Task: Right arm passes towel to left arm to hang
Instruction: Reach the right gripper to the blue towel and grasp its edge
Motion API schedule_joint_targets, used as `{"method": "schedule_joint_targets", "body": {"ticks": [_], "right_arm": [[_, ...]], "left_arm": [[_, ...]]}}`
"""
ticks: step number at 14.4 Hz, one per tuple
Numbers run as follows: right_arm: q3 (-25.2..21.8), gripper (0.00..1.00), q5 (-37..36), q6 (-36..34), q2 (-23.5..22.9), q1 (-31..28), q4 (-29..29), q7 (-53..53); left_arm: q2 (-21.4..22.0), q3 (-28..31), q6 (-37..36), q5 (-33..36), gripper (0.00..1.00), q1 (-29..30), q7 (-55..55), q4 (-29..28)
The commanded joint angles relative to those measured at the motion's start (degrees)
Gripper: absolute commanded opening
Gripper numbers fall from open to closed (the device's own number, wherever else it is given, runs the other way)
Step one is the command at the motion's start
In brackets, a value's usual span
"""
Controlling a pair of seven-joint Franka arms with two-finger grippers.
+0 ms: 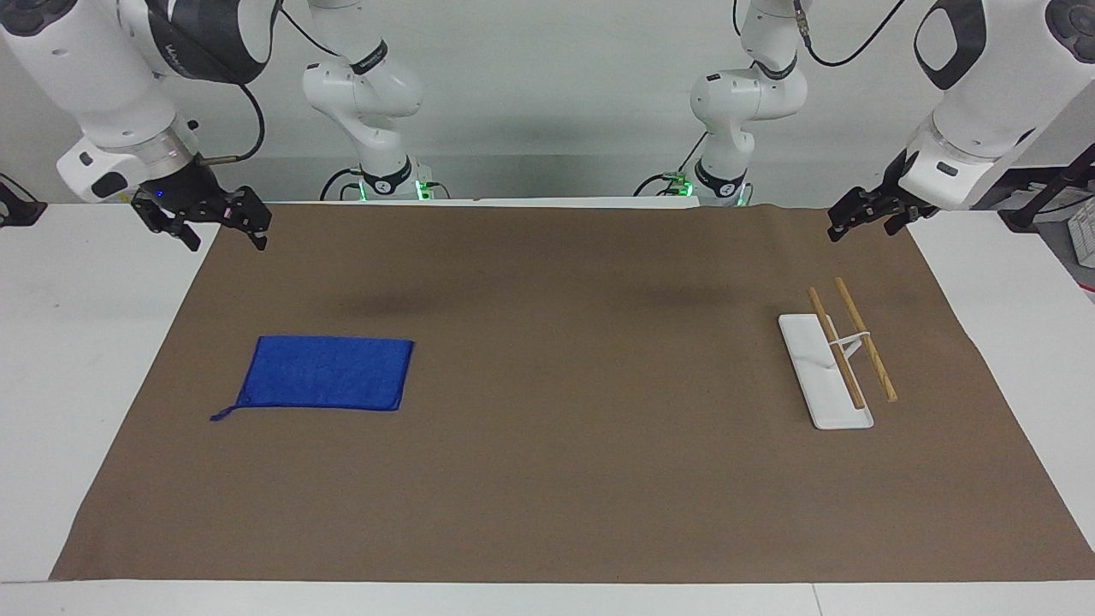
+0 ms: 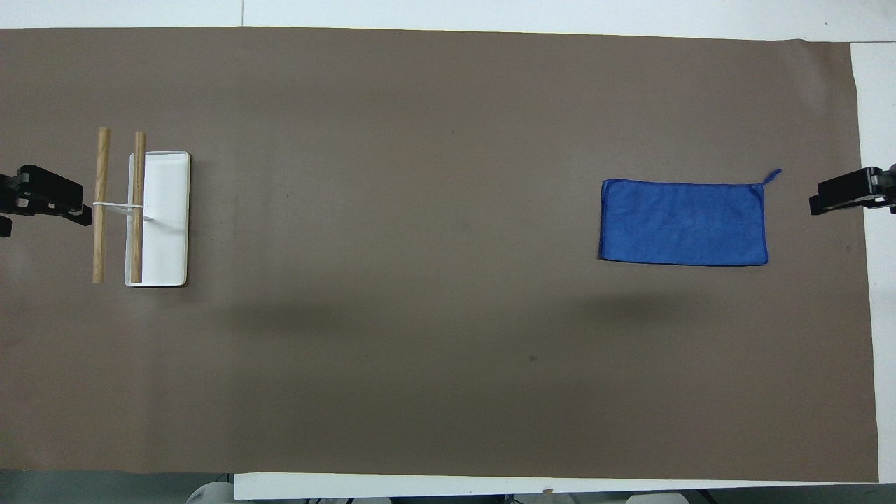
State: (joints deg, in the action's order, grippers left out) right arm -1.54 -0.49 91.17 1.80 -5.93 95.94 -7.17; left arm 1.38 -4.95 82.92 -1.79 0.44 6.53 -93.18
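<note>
We find the task at its starting step: nothing is grasped, and the pick-up by the right arm is not yet begun.

**Towel.** The towel (image 1: 325,373) lies flat on the brown mat (image 1: 565,479) that covers the tabletop (image 1: 85,359), toward the right arm's end. It is spread as a neat rectangle, with its loop tag (image 1: 224,414) sticking out at the corner farthest from the robots, on the side toward the mat's edge. Nothing touches it.

**Rack.** The white tray (image 1: 817,376) with its two wooden rods (image 1: 866,339) stands toward the left arm's end of the tabletop, well apart from the towel. The rods are raised on a white support and run parallel; one lies over the tray, the other just outside its long edge.

**Right pincer.** The right pincer (image 1: 224,233) hangs over the mat's edge at the right arm's end, clear of the towel. Its fingers stand apart and hold nothing.

**Left pincer.** The left pincer (image 1: 866,219) waits over the mat's edge near the rack. Its fingers are apart; it carries nothing.

**Next move, as we judge it.** The right pincer must travel over the towel, descend, and pinch an edge or corner. Because the cloth lies flat, a grip near the stitched edge or the tag corner should lift it cleanly and leave free cloth for the left pincer to take at the handover.
</note>
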Motion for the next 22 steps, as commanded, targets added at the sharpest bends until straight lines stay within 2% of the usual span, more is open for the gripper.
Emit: {"method": "schedule_joint_targets", "body": {"ticks": [1, 5, 10, 12, 13, 15, 19, 22], "right_arm": [[0.5, 1.0, 0.0, 0.8, 0.2, -0.6, 0.4, 1.4], [0.8, 1.0, 0.0, 2.6, 0.3, -0.7, 1.3, 0.8], [1.6, 1.0, 0.1, 19.5, 0.5, -1.9, 14.3, -0.2], [3.2, 1.0, 0.1, 29.8, -0.3, -1.9, 21.6, 0.1], [3.3, 1.0, 0.1, 36.0, -2.0, -1.9, 25.1, -0.1], [3.2, 1.0, 0.1, 44.3, -6.1, -1.8, 28.2, -0.2], [3.1, 1.0, 0.1, 48.2, -12.5, -3.2, 29.1, -4.2], [3.1, 0.99, 0.1, 50.9, -14.6, -3.6, 29.2, -5.8]], "left_arm": [[0.8, 0.0, 0.4, 1.0, 1.0, 0.2, -0.2, -0.8], [0.8, 0.0, 0.4, 1.0, 1.0, 0.2, -0.2, -0.8], [0.8, 0.0, 0.4, 1.0, 1.0, 0.2, -0.2, -0.8], [0.8, 0.0, 0.4, 1.0, 1.0, 0.2, -0.2, -0.8], [0.8, 0.0, 0.4, 1.0, 1.0, 0.2, -0.2, -0.8], [0.8, 0.0, 0.4, 1.0, 1.0, 0.2, -0.2, -0.8], [0.8, 0.0, 0.4, 1.0, 1.0, 0.1, -0.2, -0.8], [0.8, 0.0, 0.4, 1.0, 1.0, 0.2, -0.2, -0.8]]}}
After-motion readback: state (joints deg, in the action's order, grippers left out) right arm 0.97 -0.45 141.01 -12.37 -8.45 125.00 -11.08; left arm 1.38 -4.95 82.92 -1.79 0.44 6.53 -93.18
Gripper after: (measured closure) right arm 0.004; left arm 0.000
